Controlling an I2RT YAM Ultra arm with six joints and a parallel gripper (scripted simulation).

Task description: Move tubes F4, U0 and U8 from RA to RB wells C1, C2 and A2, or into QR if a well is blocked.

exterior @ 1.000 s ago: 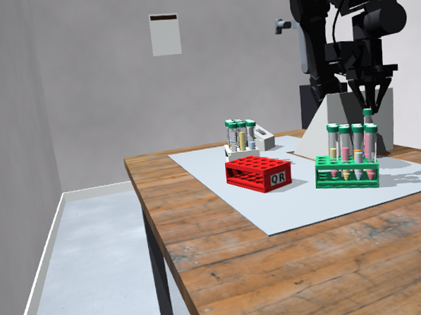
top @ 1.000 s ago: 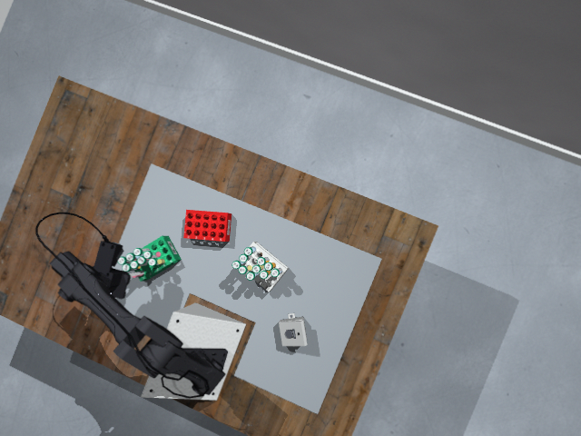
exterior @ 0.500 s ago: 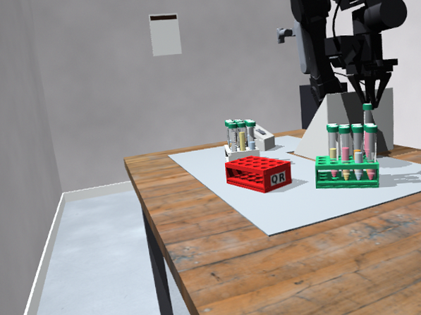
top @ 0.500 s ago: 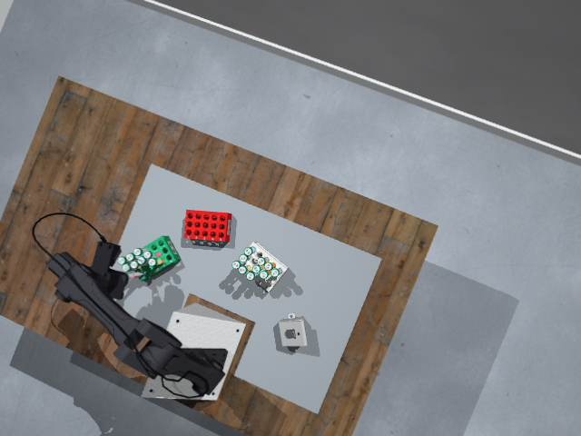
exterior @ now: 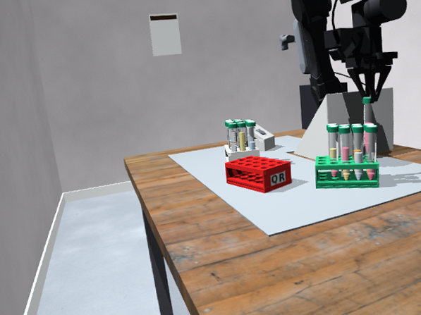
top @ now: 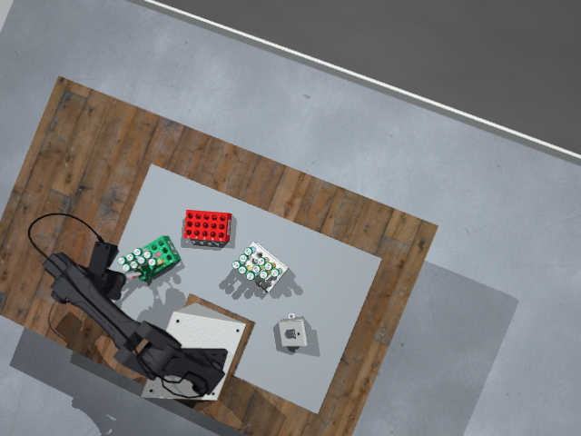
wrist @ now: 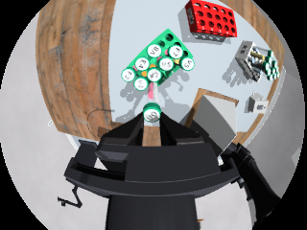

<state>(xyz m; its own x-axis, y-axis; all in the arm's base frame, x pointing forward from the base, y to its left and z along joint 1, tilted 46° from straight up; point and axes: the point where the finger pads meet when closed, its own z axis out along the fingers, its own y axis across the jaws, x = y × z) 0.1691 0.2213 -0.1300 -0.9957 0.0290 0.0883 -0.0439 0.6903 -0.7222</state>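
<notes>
Lifting a tube from the source rack seems to be the step in hand. Directly ahead of the gripper, green rack RA holds the other source tubes. The fingers are closed on the raised tube; its cap looks like U0, though the lettering is uncertain. Ahead and right lies red rack QR; farther right, white rack RB. Next calls for clearing the neighbouring caps, then, if U0, carrying it right to C2.

Wooden table, worn planks; mat smooth, matt; tubes clear.
</notes>
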